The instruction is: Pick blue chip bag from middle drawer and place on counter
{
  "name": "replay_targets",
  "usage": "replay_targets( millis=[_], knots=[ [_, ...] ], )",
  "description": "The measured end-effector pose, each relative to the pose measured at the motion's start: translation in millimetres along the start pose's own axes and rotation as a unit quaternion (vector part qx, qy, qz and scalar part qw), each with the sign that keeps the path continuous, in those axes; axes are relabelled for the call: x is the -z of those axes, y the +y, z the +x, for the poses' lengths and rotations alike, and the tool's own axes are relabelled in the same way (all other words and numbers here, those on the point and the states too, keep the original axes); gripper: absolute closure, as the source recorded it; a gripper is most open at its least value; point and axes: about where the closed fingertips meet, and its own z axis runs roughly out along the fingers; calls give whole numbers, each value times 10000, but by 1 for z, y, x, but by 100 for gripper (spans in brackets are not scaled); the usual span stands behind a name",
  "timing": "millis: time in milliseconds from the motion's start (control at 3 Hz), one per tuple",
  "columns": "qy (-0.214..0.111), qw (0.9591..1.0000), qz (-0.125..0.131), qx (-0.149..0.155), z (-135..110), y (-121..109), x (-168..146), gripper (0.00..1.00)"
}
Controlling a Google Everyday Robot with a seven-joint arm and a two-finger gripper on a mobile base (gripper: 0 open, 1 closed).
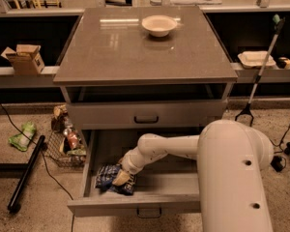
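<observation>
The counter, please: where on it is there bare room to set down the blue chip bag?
The counter is bare across its whole front half and on both sides of the white bowl; only the back centre is taken. The gripper is at the blue chip bag near the front of the middle drawer.

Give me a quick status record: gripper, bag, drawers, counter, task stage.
gripper: down inside the open middle drawer, front-left part, right at the blue chip bag
blue chip bag: lying on the drawer floor near the front-left corner, partly covered by the gripper
middle drawer: pulled out
upper drawer: closed
counter: carries a white bowl toward the back; no bag on it
task stage: bag not yet out of the drawer
</observation>
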Motion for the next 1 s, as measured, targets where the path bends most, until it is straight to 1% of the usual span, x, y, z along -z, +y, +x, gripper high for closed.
replay_targets(
  millis=[333,667,1000],
  knots=[
    [-199,9996,158,106,-8,1,19,88],
    [-341,9973,591,281,-17,2,66,100],
    [-270,9933,1030,454,-24,-1,130,100]
  ],
)
